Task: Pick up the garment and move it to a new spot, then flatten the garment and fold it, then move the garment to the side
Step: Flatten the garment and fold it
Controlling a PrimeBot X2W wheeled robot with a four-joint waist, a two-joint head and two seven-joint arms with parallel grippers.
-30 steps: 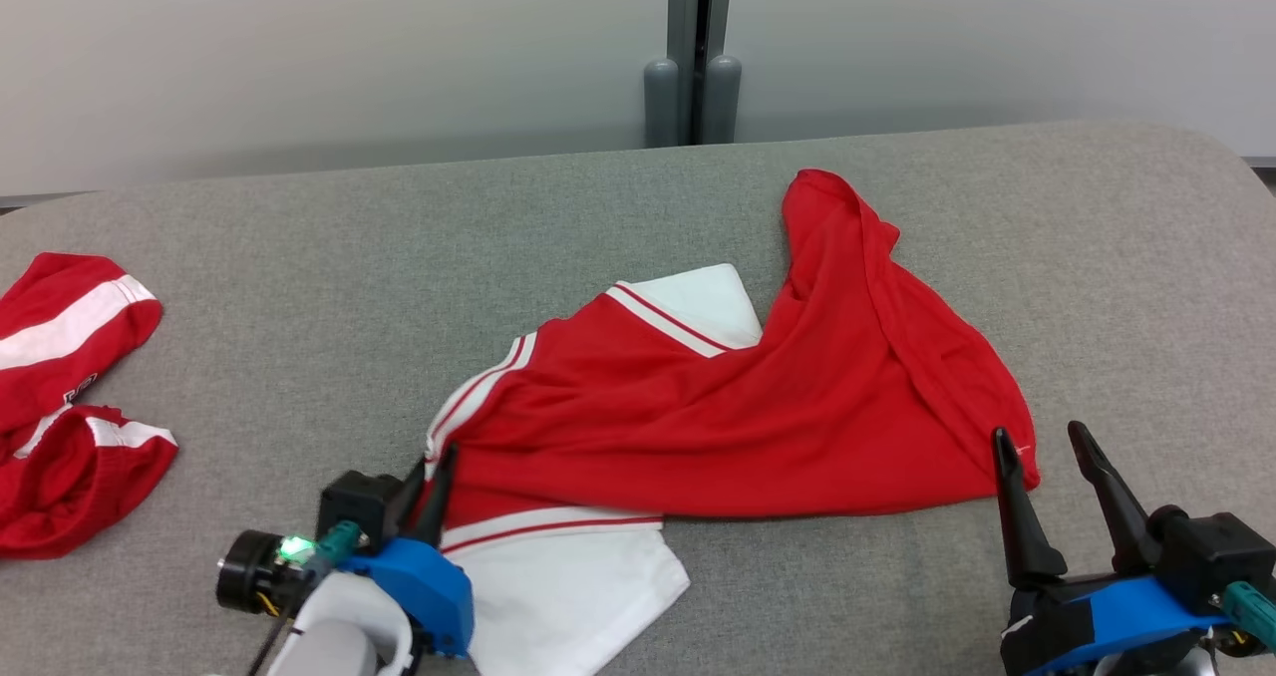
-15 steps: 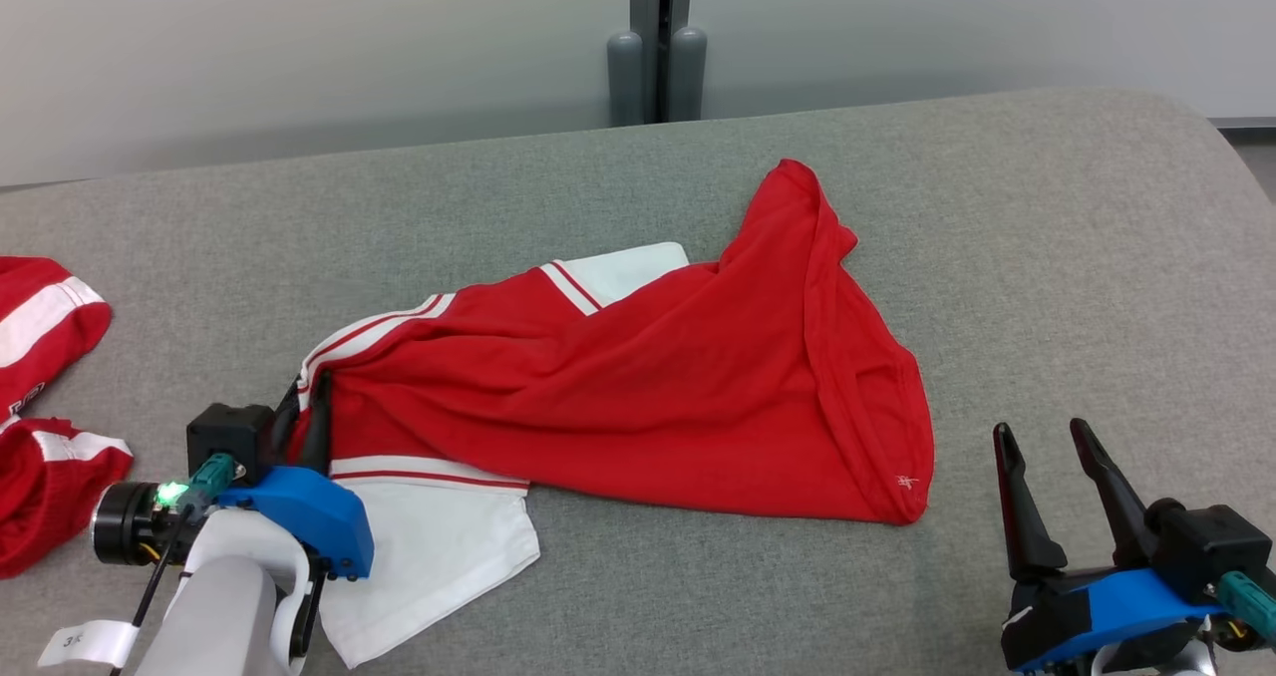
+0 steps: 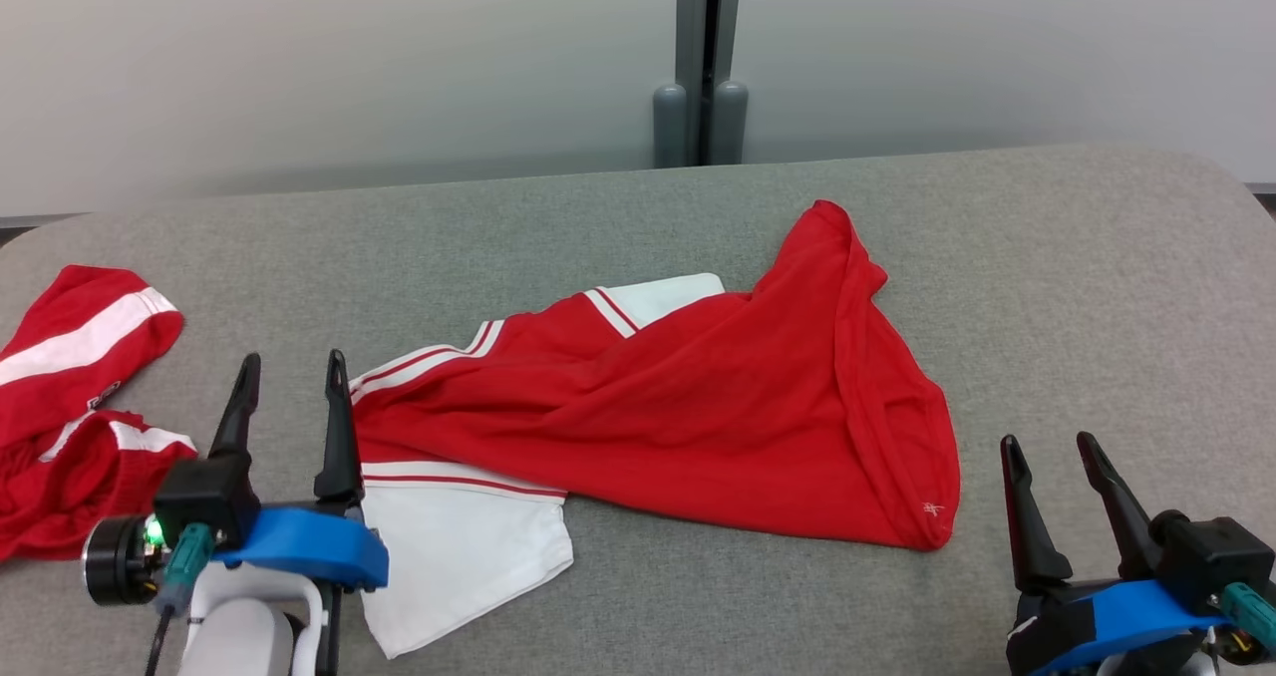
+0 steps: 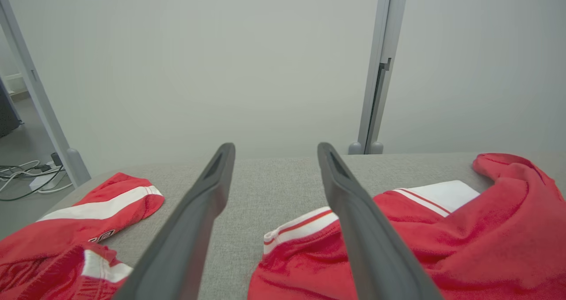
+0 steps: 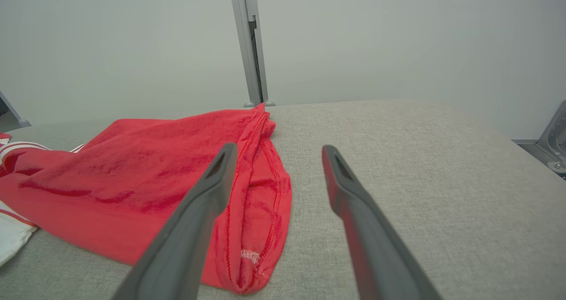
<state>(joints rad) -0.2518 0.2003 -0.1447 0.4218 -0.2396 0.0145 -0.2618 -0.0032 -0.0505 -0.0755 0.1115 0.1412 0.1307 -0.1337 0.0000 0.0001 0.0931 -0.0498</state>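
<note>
Left hand — fingers spread wide, holding nothing, its right finger just beside the striped edge of the shirt; whether they touch cannot be told. Right hand likewise wide and empty, near the hem corner but apart from it. The shirt lies mid-surface, rumpled: red body bunched in diagonal folds, white sleeve out at the near left, one corner drawn up toward the far edge. A second garment lies at the left edge, apart.

Judged step: flattening. To do it well — pinch single layers at opposite edges, striped shoulder and hem corner, lift little, draw apart evenly until the folds go. Keep clear of the second garment.
</note>
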